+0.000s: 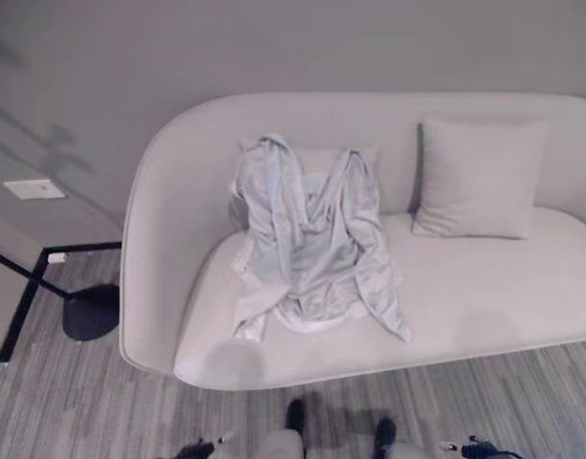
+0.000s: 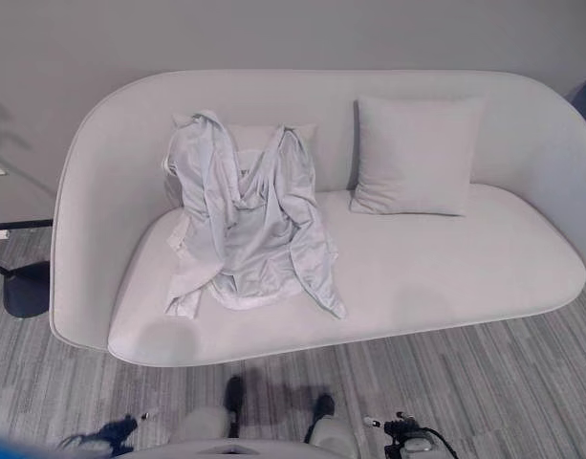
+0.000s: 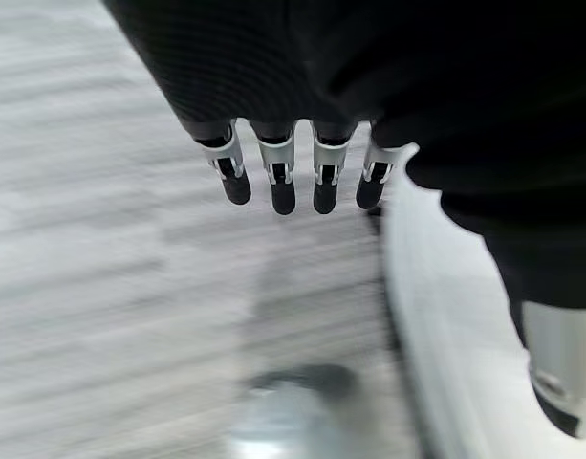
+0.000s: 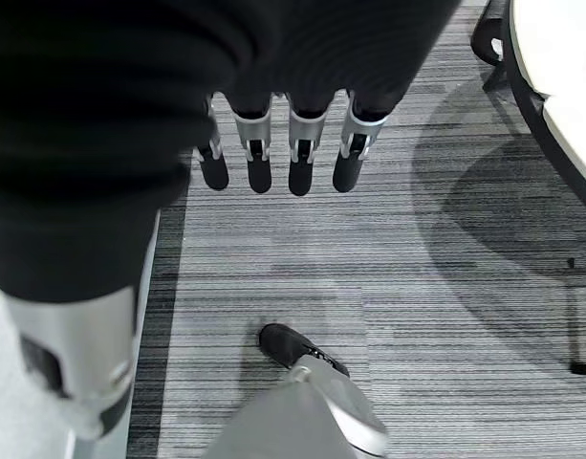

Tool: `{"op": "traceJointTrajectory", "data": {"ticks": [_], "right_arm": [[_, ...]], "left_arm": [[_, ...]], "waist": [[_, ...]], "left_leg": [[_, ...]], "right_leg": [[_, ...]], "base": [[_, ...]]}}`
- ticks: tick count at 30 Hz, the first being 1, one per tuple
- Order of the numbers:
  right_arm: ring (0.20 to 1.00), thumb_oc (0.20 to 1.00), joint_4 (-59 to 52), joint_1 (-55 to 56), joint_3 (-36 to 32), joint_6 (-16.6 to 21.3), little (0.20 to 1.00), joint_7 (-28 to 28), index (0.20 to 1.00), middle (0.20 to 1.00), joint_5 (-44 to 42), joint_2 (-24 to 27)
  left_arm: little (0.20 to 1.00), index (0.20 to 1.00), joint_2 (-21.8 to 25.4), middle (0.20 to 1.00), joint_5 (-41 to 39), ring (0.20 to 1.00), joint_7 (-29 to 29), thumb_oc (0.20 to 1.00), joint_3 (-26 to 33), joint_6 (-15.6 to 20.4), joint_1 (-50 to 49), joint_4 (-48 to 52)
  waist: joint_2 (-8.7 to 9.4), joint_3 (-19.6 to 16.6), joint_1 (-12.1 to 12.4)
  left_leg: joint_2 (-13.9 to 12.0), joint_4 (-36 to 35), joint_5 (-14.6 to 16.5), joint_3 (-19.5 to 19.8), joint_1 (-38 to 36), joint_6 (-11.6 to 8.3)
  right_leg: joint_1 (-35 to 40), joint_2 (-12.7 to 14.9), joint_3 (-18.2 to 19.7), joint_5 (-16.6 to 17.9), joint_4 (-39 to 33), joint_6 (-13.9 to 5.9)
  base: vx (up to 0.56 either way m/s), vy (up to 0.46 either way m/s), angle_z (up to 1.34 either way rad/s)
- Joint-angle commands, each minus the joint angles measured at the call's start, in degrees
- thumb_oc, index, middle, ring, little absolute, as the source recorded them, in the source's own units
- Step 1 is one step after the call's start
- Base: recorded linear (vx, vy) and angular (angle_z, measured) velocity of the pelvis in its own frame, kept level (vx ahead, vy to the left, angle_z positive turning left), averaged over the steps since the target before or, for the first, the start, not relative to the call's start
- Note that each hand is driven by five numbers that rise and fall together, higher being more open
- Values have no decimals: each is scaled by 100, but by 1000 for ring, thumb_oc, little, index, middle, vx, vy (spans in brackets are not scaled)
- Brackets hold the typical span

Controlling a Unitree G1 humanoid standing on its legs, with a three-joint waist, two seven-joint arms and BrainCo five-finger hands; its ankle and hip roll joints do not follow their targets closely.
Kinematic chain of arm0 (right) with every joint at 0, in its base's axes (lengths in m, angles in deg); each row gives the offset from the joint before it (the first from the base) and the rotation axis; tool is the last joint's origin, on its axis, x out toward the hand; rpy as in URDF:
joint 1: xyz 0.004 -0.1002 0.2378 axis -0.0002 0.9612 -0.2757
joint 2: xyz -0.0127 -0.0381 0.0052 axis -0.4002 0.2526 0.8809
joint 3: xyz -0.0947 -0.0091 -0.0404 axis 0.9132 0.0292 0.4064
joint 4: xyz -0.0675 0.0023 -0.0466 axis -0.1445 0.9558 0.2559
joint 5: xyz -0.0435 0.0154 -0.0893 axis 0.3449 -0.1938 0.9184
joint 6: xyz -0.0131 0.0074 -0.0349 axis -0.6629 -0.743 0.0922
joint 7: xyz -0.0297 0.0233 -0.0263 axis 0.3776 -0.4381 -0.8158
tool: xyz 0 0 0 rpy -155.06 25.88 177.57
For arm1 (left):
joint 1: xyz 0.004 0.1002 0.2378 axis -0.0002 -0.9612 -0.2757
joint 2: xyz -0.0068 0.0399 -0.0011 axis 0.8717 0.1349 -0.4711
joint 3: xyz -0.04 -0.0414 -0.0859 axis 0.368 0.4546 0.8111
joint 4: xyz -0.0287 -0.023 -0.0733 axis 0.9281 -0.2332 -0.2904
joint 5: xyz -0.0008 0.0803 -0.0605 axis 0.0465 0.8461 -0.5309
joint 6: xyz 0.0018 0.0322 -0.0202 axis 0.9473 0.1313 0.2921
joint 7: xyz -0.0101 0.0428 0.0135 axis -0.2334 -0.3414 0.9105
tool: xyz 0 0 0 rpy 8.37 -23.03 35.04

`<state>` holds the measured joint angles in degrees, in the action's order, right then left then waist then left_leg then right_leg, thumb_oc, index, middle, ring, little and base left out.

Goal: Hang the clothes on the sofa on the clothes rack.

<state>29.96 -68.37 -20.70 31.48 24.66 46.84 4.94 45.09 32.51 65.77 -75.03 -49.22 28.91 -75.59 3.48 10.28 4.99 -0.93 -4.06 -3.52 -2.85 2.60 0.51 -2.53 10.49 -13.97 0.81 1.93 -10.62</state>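
Garment: a pale grey-blue garment (image 1: 312, 244) is lying crumpled on the left half of the sofa (image 1: 484, 296), its top leaning against a cushion behind it.
Pillow: a square pillow (image 1: 479, 177) is sitting well to its right.
Left hand (image 3: 293, 172): hanging over the carpet, fingers straight, holding nothing.
Right hand (image 4: 273, 158): hanging likewise, fingers straight, holding nothing.

seat front: bare cushion of the sofa (image 1: 484, 296) before and right of the shirt (image 1: 312, 244), open from above
right: pillow (image 1: 479, 177) upright against backrest, apart from shirt
left: sofa arm curves just beside shirt
floor left: dark round base (image 1: 90, 311) near sofa end
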Motion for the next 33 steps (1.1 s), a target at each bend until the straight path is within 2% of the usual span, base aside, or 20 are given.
{"op": "traceJointTrajectory", "data": {"ticks": [1,7,15,21,27,30,33], "right_arm": [[1000,1000,86,-274,230,20,1000,-99,1000,1000,-94,330],[1000,1000,-108,-270,413,14,1000,-49,1000,1000,-1,225],[1000,1000,-171,-284,458,5,1000,-31,1000,1000,66,228],[1000,1000,-132,-224,290,16,1000,-105,1000,1000,128,399],[1000,1000,-471,-405,171,87,1000,-197,1000,1000,245,741],[1000,1000,-794,-661,196,124,1000,-234,1000,1000,372,991],[1000,1000,-1058,-926,267,152,1000,-270,1000,1000,478,1209]], "left_arm": [[1000,1000,-53,1000,106,1000,-30,1000,6,110,456,26],[1000,1000,-296,1000,172,1000,-25,1000,-180,117,474,177],[1000,1000,-356,1000,236,1000,2,1000,-300,83,527,245],[1000,1000,-381,1000,165,1000,21,1000,-226,97,486,226],[1000,1000,-131,1000,30,1000,54,1000,40,136,428,273],[1000,1000,15,1000,-39,1000,42,1000,114,164,437,371],[1000,1000,36,1000,-29,1000,52,1000,36,171,470,414]], "waist": [[38,29,-16],[19,-82,-63],[-15,-106,-136],[-42,-162,-123],[79,-156,7],[134,-88,110],[44,96,111]], "left_leg": [[-51,51,184,261,21,-394],[-142,-63,197,248,-214,-454],[-249,-94,165,301,-262,-531],[-226,15,211,210,-226,-544],[-117,67,325,203,-168,-429],[-18,147,381,250,-92,-326],[91,255,438,377,-113,-182]], "right_leg": [[105,-235,128,304,-503,0],[351,-255,13,286,-693,13],[474,-295,-111,174,-693,53],[605,-150,-402,187,-693,-17],[494,23,-330,325,-669,-133],[240,199,-194,303,-173,-170],[-100,443,65,403,705,-143]], "base": [[34,-8,26],[95,-69,6],[44,-62,9],[46,32,16],[6,117,12],[-45,138,6],[-54,146,7]]}}
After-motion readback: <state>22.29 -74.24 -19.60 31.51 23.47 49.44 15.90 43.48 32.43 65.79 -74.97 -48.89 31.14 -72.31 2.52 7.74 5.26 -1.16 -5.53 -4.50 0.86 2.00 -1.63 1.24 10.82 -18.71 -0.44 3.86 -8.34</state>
